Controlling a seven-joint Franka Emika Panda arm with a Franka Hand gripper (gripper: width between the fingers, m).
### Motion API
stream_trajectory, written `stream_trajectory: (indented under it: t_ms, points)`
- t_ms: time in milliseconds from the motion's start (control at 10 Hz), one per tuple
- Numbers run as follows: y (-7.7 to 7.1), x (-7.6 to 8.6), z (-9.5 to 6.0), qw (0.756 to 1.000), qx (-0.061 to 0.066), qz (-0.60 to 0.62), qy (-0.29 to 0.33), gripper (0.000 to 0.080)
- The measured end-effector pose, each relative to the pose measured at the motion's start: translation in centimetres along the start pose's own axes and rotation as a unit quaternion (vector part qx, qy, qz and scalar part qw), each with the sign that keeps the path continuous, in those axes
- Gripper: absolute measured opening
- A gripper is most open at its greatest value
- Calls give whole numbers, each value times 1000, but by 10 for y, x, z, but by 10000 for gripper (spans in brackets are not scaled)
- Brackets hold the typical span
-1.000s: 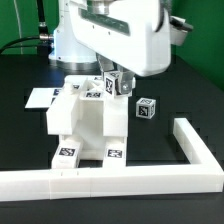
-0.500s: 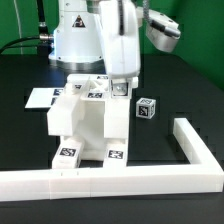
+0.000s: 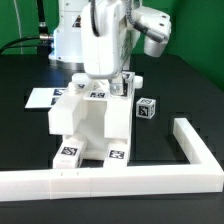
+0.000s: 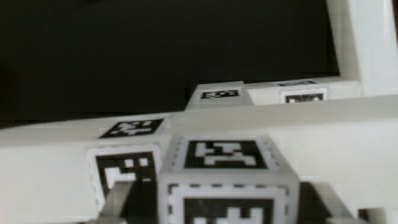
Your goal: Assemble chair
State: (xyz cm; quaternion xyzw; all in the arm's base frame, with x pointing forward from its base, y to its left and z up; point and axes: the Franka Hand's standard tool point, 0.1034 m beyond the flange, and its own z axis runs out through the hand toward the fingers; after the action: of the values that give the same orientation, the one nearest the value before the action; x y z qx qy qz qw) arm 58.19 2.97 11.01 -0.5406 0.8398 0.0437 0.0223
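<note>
We see the gripper (image 3: 120, 88) closed on a small tagged cube (image 4: 226, 175), held at the chair assembly (image 3: 85, 125) top.

Robotics lab bench

A black table (image 3: 180, 90) carries white tagged chair parts (image 3: 88, 125), a white border rail (image 3: 150, 180) and a marker board (image 3: 42, 98); a robot arm (image 3: 100, 35) stands behind.

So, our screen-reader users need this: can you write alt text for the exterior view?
A white robot arm reaches down over a chunky white chair assembly with black-and-white tags on a black table. A small tagged cube sits apart at the exterior view's right, and a white L-shaped rail borders the front.
</note>
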Motion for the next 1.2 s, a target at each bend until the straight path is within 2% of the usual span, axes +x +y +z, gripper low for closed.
stream_trajectory:
  t_ms: [300, 500, 700, 800, 900, 1200]
  points:
    - [1, -5, 0, 998, 1, 65, -6, 284]
    - [2, -5, 1, 998, 0, 55, -5, 284]
    - [1, -3, -1, 1000, -6, -7, -6, 591]
    - [1, -2, -2, 1000, -8, -17, -6, 591]
    - [1, -2, -1, 999, -7, -48, -6, 634]
    - [1, -2, -1, 986, -7, -168, -6, 648]
